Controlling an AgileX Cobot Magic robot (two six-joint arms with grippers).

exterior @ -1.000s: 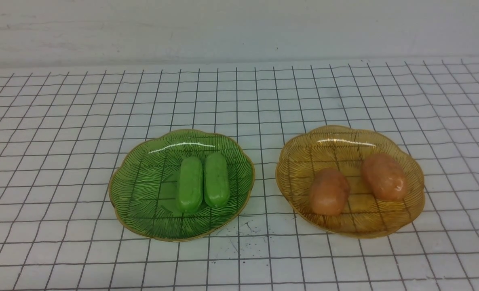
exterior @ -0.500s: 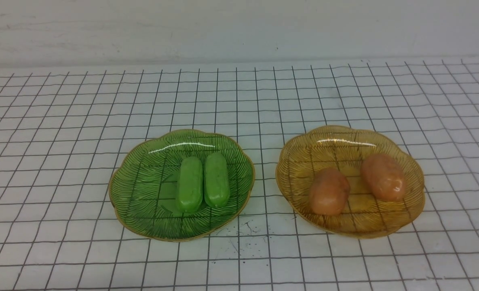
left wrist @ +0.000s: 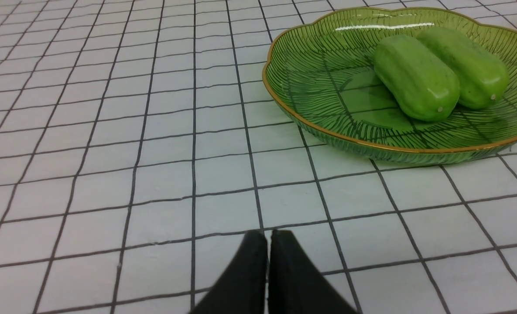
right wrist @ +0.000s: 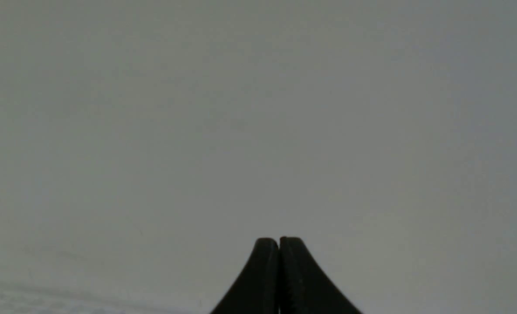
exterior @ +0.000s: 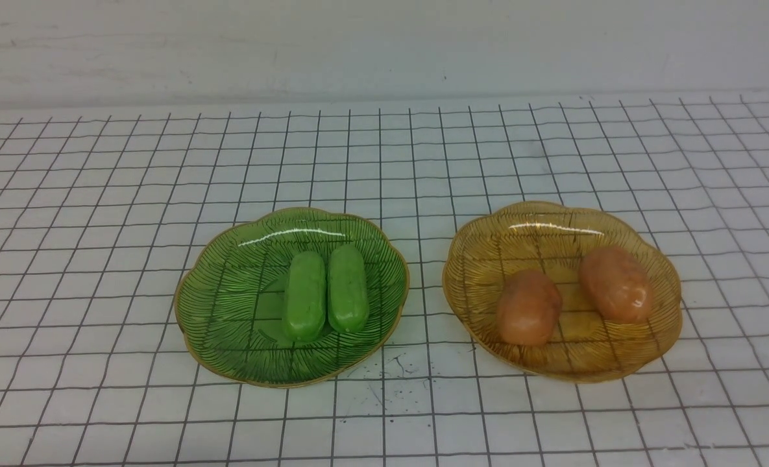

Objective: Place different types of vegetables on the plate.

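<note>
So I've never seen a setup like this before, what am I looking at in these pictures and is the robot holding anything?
This is a robot with two arms. One picture looks forward from between them; each of the others comes from a camera on an arm's wrist. Ahead is a white table with a dark grid. A green plate on the left carries two cucumbers, side by side, and an amber plate on the right carries two potatoes, set apart. The dark tips low in the wrist pictures are the left gripper and the right gripper. Both are shut, with nothing held. The right wrist camera sees mostly the plain wall.
</note>
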